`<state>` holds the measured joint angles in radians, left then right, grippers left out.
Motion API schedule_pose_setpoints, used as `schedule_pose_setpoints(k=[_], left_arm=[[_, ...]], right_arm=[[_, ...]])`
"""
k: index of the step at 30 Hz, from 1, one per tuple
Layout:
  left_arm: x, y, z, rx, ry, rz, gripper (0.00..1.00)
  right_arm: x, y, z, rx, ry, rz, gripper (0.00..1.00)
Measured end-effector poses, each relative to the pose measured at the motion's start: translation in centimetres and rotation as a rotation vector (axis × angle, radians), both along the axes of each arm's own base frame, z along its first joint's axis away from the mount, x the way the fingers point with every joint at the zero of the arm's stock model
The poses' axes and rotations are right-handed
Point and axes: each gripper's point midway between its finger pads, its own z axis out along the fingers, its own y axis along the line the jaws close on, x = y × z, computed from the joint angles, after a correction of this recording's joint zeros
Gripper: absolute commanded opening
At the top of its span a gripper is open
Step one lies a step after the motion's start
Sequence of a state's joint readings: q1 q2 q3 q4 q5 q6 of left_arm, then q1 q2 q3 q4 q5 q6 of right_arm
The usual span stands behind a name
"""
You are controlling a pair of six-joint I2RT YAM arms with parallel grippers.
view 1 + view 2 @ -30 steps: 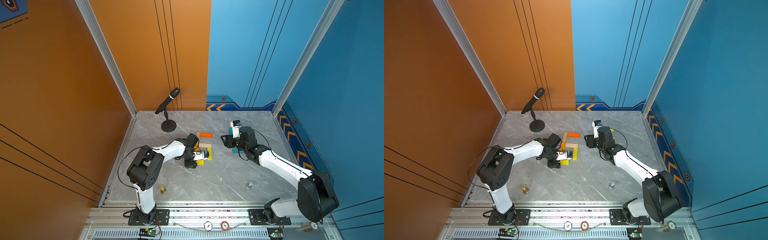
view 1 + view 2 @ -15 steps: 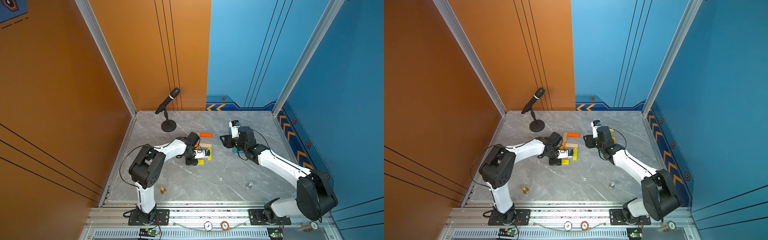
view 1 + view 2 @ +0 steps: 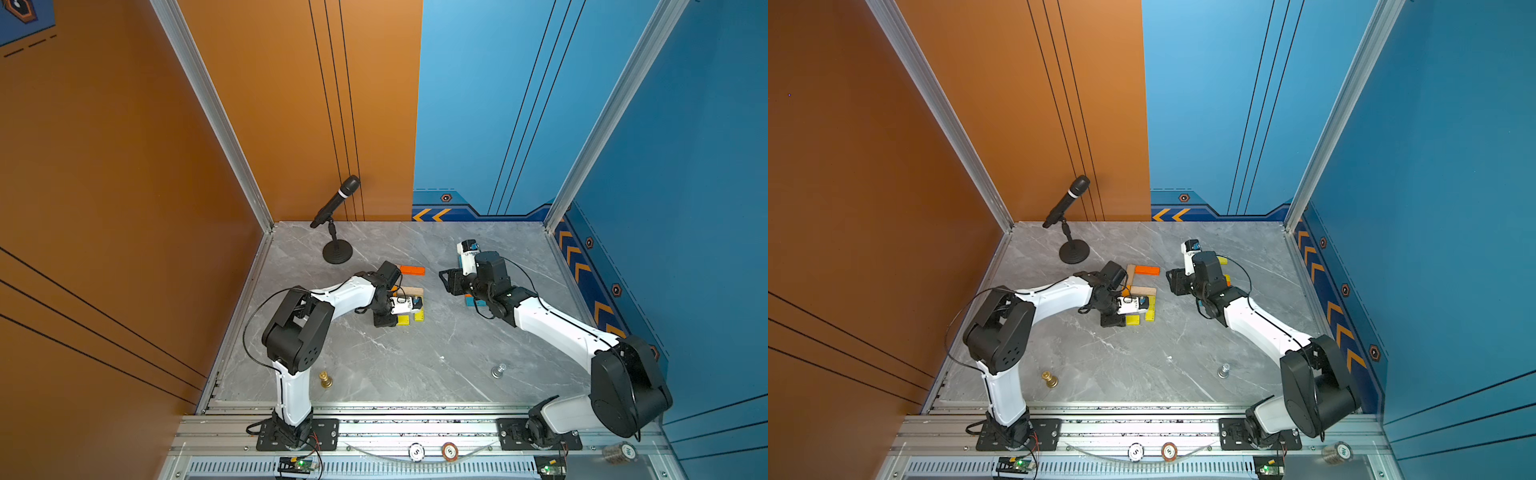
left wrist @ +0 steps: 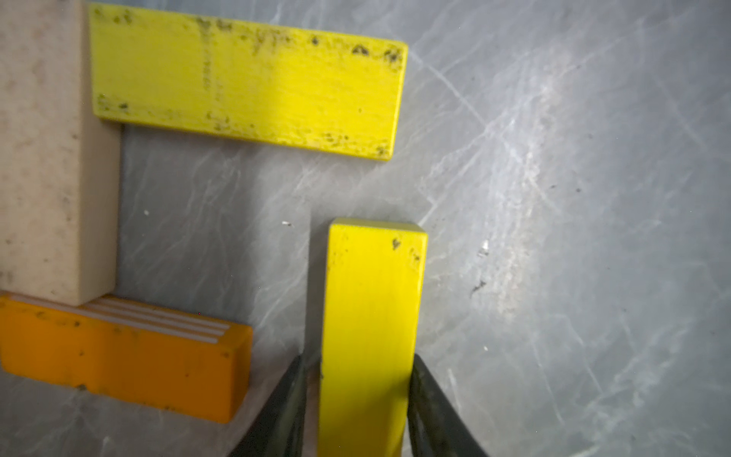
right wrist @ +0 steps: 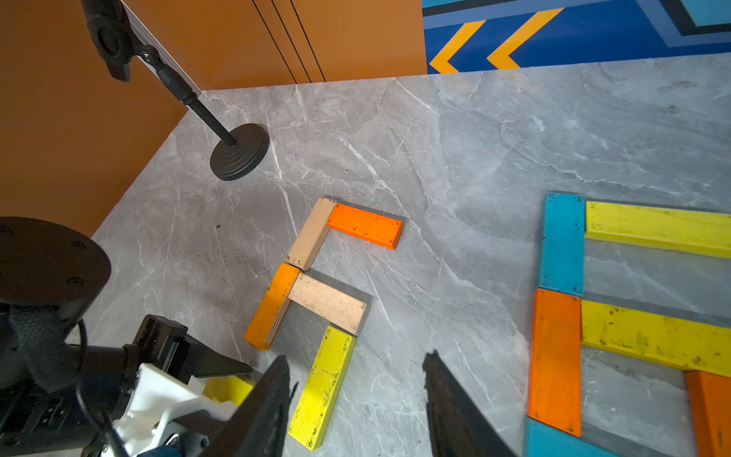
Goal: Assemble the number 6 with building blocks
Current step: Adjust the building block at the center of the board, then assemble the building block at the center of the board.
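Both top views are bright, sharp and evenly lit from overhead, with only faint soft shadows on the marble tabletop [image 3: 415,357]. The left wrist view is close and soft: the pale block [image 4: 47,158] is blurred, a glare streak crosses the tabletop, and the yellow block [image 4: 372,316] casts a narrow shadow. The right wrist view stretches shapes toward its borders, and the nearest black fingers [image 5: 269,403] are out of focus.

We identify a robotics lab cell: orange panel walls [image 3: 124,166] and blue panel walls [image 3: 685,166] enclose a grey marbled tabletop [image 3: 415,365], with an aluminium rail [image 3: 415,424] along its front edge.
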<state>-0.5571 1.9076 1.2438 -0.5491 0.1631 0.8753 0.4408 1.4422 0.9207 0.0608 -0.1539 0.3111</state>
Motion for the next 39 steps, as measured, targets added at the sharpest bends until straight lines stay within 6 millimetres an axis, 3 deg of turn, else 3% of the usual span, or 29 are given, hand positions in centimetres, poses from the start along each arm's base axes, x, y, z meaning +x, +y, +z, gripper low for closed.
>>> schedule_pose_setpoints(k=[12, 19, 25, 31, 39], left_arm=[[0.6, -0.1, 0.7, -0.01, -0.029, 0.014, 0.57], [1.4, -0.5, 5.1, -0.081, -0.132, 0.051, 0.64], [0.5, 0.2, 7.8, -0.145, -0.179, 0.143, 0.68], [-0.4, 2.2, 7.4, -0.15, -0.155, 0.363, 0.71], [-1.2, 2.7, 6.7, -0.174, -0.056, 0.59, 0.73]], right_arm=[[0.4, 0.2, 0.5, 0.003, -0.008, 0.001, 0.55], [0.6, 0.5, 1.2, 0.01, -0.02, 0.005, 0.55], [0.5, 0.8, 1.2, 0.011, -0.02, 0.013, 0.55], [0.4, 0.9, 1.2, 0.011, -0.02, 0.015, 0.55], [0.4, 1.0, 1.3, 0.013, -0.024, 0.018, 0.55]])
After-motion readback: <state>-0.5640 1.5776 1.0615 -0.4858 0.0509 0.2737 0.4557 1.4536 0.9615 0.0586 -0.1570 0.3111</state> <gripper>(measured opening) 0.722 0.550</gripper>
